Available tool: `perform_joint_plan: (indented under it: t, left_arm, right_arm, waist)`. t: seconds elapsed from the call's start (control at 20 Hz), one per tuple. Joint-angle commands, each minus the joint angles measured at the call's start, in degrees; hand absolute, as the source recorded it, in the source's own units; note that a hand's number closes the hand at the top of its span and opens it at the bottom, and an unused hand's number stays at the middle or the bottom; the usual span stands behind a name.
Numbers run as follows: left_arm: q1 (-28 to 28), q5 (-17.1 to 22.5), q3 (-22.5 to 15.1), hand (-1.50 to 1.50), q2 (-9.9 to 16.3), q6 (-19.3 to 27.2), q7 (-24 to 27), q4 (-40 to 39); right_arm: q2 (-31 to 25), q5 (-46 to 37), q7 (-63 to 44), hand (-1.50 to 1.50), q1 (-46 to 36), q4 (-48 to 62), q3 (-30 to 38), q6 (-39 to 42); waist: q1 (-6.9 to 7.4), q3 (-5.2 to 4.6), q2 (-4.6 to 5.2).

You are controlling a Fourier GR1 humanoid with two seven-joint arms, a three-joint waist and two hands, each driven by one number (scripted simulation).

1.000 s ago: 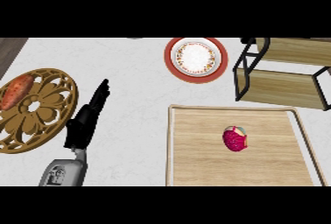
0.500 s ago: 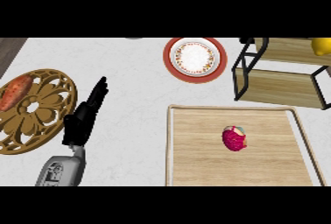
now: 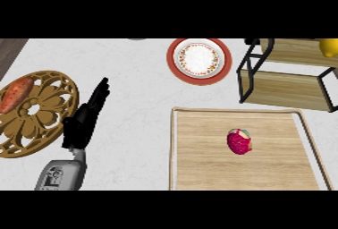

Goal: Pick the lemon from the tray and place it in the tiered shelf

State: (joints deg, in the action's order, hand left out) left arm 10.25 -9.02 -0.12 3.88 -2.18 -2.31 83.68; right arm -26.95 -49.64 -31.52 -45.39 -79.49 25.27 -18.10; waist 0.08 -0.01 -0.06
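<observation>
Your worktop (image 3: 138, 89), left to right:

Item: carved wooden trivet (image 3: 33, 114), round, at the far left. An orange-red vegetable (image 3: 16, 95), like a sweet potato, lies on its upper left part.

Item: your left hand (image 3: 84, 121), just right of the trivet, near its rim. Its fingers (image 3: 99, 91) are straight and together, pointing away from you, holding nothing. The grey forearm (image 3: 61, 173) enters from the lower edge.

Item: round plate (image 3: 198, 60) with a red rim and patterned white centre, at the back, middle.

Item: wooden tray (image 3: 198, 152), right of centre at the front. A magenta fruit (image 3: 239, 141) lies alone on it, near its middle.

Item: tiered shelf (image 3: 290, 74), black frame with wooden boards, back right, beyond the tray.

Item: lemon (image 3: 328, 47), on the upper tier at the far right edge, partly cut off. It is not on the tray.

Your right hand does not show.
</observation>
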Motion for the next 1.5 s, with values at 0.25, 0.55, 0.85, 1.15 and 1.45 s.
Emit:
perform_joint_plan:
  t: [0.25, 0.55, 0.85, 1.15, 1.45]
  left_arm:
    - [0.24, -1.59, -0.84, 0.00, -1.28, 1.42, 1.26, -2.37]
    - [-3.58, -1.83, -2.09, 0.00, -1.68, 1.54, 1.16, 2.18]
    - [0.28, -1.54, -0.52, 0.00, -0.59, 1.31, -1.38, 0.35]
    - [-5.63, -0.09, 1.25, 0.00, 1.04, 0.37, 3.99, 1.14]
    - [-2.87, 0.26, 1.15, 0.00, 0.73, 0.48, -1.62, 3.48]
  right_arm:
    - [-2.75, 9.13, -0.55, -1.50, -3.84, -1.36, 3.48, -0.01]
    - [-8.57, 11.31, -8.51, -1.50, -9.81, -5.32, 10.20, -1.46]
    - [-15.99, 17.74, -16.71, -1.50, -0.68, -12.04, 19.99, 8.27]
    - [-21.59, 27.07, -22.71, -1.50, 11.27, -18.52, 30.99, 24.51]
    - [-26.15, 39.01, -14.34, -1.50, 22.54, -14.25, 47.57, 38.88]
  waist:
    - [0.07, 0.00, 0.09]
    - [0.13, -0.01, -0.15]
    - [-1.41, 0.04, -0.32]
    - [-2.46, 0.04, -0.70]
    - [-2.73, 0.13, -0.64]
